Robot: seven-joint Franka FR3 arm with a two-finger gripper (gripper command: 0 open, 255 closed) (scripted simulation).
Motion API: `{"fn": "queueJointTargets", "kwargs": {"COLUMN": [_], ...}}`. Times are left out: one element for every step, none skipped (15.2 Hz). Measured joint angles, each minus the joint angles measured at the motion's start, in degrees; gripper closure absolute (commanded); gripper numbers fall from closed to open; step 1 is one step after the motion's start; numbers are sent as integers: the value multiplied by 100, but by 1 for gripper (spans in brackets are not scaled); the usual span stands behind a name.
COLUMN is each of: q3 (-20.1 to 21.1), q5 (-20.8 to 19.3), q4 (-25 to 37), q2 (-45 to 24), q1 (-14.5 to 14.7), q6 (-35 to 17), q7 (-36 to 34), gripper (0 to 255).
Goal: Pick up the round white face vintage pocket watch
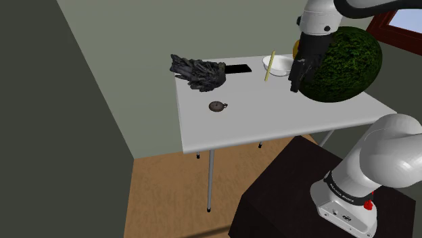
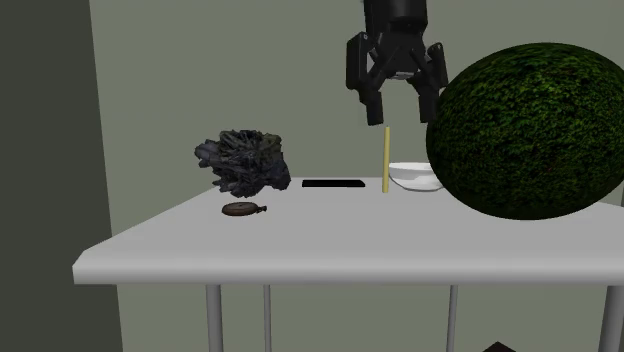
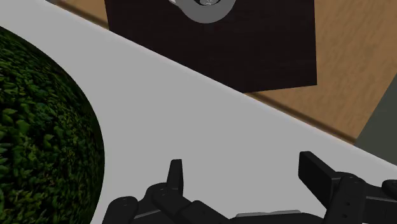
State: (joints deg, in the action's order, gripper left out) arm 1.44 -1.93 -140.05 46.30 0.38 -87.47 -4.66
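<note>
The pocket watch (image 1: 217, 105) is a small dark round disc with a little loop, lying flat on the white table (image 1: 270, 122) toward its left side in the shoulder view. In the second exterior view the pocket watch (image 2: 243, 209) lies in front of a dark jagged lump. My black gripper (image 1: 296, 74) hangs open well above the table, far to the right of the watch and close beside a big green ball. Its fingers stand apart over bare tabletop in the second exterior view (image 2: 398, 105) and in the wrist view (image 3: 245, 172), with nothing between them.
A large mossy green ball (image 1: 341, 64) sits at the table's right end, beside the gripper. A dark jagged lump (image 1: 198, 72), a flat black rectangle (image 1: 238, 68), a white bowl (image 1: 278, 65) and a leaning yellow stick (image 1: 269, 65) line the back edge. The dark stand (image 1: 297, 189) is below.
</note>
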Motion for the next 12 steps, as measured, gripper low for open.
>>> {"fn": "queueJointTargets", "kwargs": {"q3": [0, 23, 66, 129, 192, 236, 298, 332, 397, 459, 512, 556], "q5": [0, 20, 55, 106, 154, 181, 219, 235, 268, 293, 309, 319], "q4": [0, 32, 49, 69, 80, 69, 145, 198, 218, 347, 423, 514], "q2": [0, -99, -209, -359, -478, -642, -842, -1030, -1220, -1441, -1641, -1821], "q1": [0, 9, 26, 52, 78, 91, 110, 116, 137, 153, 165, 174], "q6": [0, -77, -189, -341, -475, -670, -824, -989, -1185, -1311, -1464, -1586], "q7": [0, -27, -76, -148, -218, -267, -337, -375, -449, -520, -581, -633], "gripper": [0, 0, 0, 0, 0, 0, 0, 0, 0, 0, 0, 0]}}
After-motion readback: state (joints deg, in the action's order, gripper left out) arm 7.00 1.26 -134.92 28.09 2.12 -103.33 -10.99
